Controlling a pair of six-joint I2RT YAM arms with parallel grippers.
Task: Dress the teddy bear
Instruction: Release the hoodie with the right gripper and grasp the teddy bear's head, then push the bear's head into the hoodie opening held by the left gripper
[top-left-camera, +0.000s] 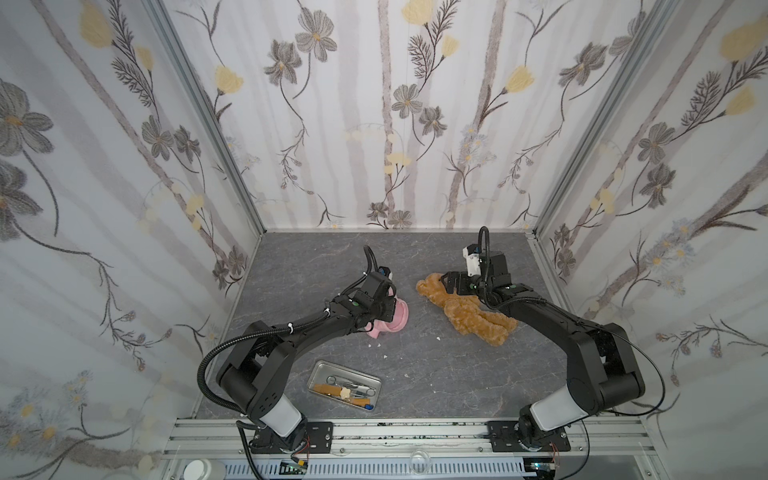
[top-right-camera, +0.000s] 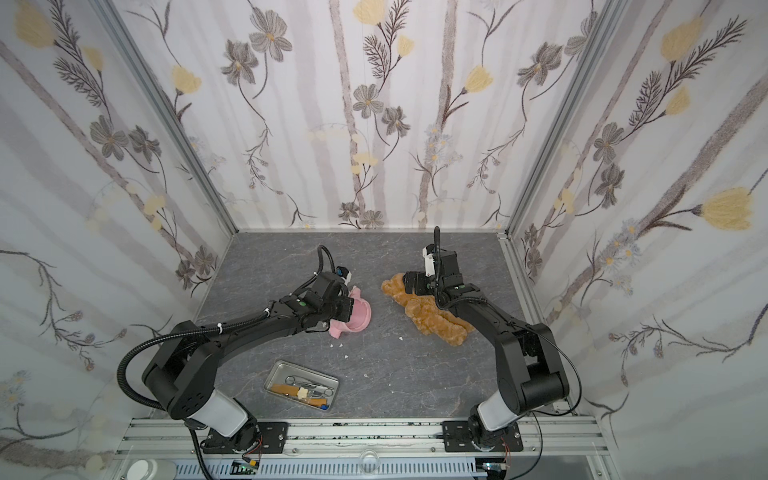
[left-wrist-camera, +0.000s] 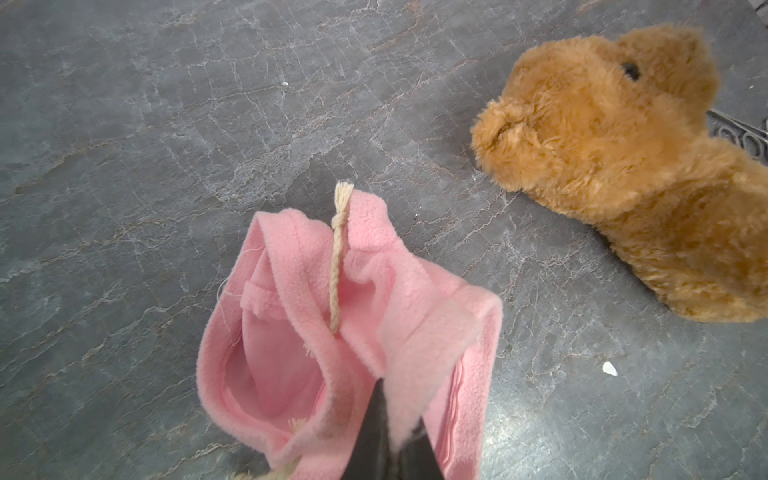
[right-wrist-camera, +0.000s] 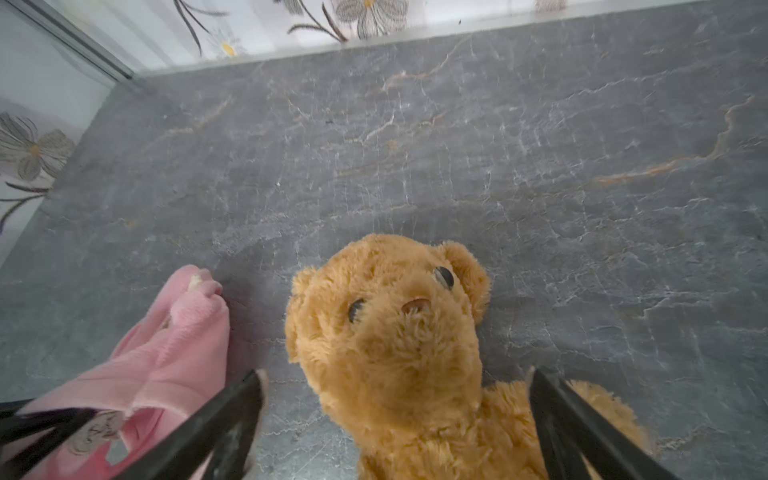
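Note:
The teddy bear (top-left-camera: 457, 309) (top-right-camera: 419, 311), shaggy and golden-brown, lies on its back on the grey table, head toward the back wall. My right gripper (top-left-camera: 445, 283) (right-wrist-camera: 397, 374) stands open over it, one finger on each side of its neck and chin, not closed on it. The face (right-wrist-camera: 399, 307) looks up into the right wrist view. The small pink hooded shirt (top-left-camera: 400, 318) (left-wrist-camera: 332, 299) lies left of the bear, its opening gaping. My left gripper (top-left-camera: 388, 309) (left-wrist-camera: 399, 419) is shut on a fold of the shirt's edge. A cream drawstring (left-wrist-camera: 336, 266) lies across the shirt.
A metal tray (top-left-camera: 349, 370) (top-right-camera: 307, 370) holding scissors and small tools sits near the front edge. A few white scraps (top-left-camera: 376, 344) lie between it and the shirt. Flowered walls close in the table at the back and on both sides.

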